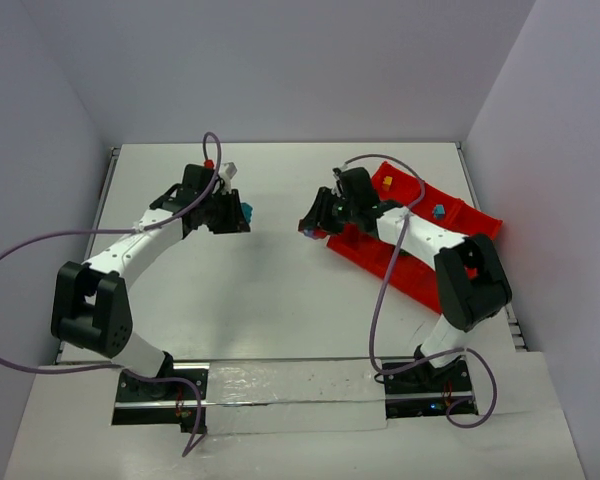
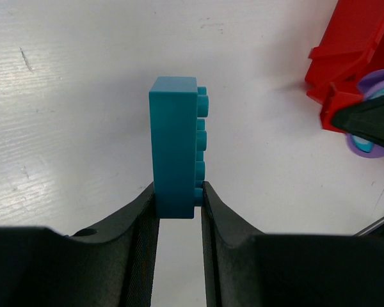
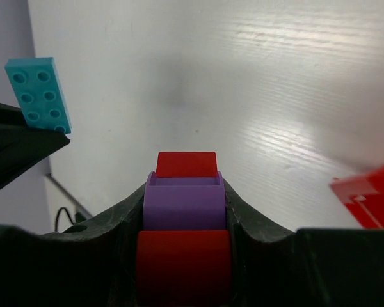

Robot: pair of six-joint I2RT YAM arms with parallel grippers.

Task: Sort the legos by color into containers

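My left gripper point(image 1: 242, 213) is shut on a teal-blue brick point(image 2: 176, 144) and holds it by its lower end above the table, studs to the right. The brick also shows in the right wrist view point(image 3: 37, 94) and the top view point(image 1: 246, 212). My right gripper point(image 1: 310, 228) is shut on a stack with a rounded purple piece point(image 3: 185, 206) and red bricks point(image 3: 186, 164) on either side of it. It hovers just left of the red tray point(image 1: 400, 262), facing the left gripper across a small gap. The purple piece shows in the left wrist view point(image 2: 371, 86).
The red tray lies slanted at the right, with a yellow piece point(image 1: 387, 182) and a blue piece point(image 1: 438, 211) in its far compartments. Its corner shows in the wrist views point(image 2: 352, 51) point(image 3: 371, 195). Purple cables loop off both arms. White walls enclose the table.
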